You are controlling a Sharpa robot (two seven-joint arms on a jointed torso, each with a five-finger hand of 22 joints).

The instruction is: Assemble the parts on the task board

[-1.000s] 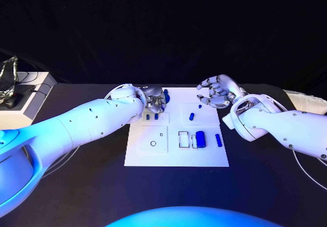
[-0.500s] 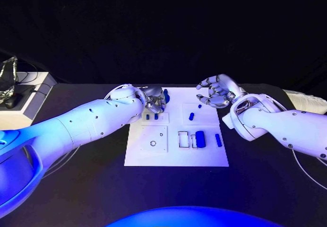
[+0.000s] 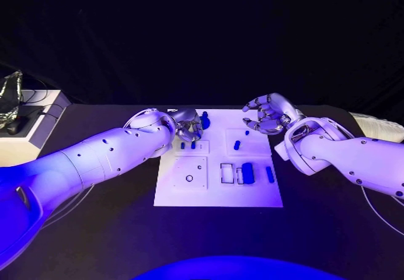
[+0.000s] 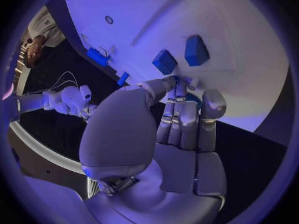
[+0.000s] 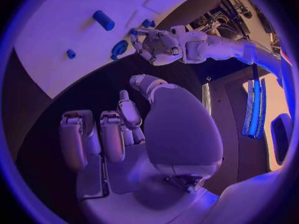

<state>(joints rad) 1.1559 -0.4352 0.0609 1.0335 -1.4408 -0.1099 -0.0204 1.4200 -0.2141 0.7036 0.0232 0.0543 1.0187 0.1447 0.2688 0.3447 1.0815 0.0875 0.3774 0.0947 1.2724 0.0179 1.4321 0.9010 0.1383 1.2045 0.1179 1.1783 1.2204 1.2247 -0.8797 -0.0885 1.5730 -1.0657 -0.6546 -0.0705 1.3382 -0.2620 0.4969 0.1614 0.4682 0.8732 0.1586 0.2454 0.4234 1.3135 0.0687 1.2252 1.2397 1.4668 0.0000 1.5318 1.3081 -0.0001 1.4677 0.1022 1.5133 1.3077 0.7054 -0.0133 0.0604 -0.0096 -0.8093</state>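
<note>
The left robot hand pinches a small blue part over the white board, right robot hand empty and spread; the parts look light, rigid and slick, best gripped by their sides.

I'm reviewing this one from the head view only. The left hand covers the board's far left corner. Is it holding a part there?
Observer: The right wrist view shows the left hand with its fingers right beside a blue part at the task board's edge. I cannot tell whether they grip it.
Operator: And its own wrist view?
Observer: There the fingers curl down, and two blue blocks stand just past the fingertips.
Operator: Anything in the right palm?
Observer: Nothing. The right hand has its fingers apart, high over the board's far right corner.
</note>
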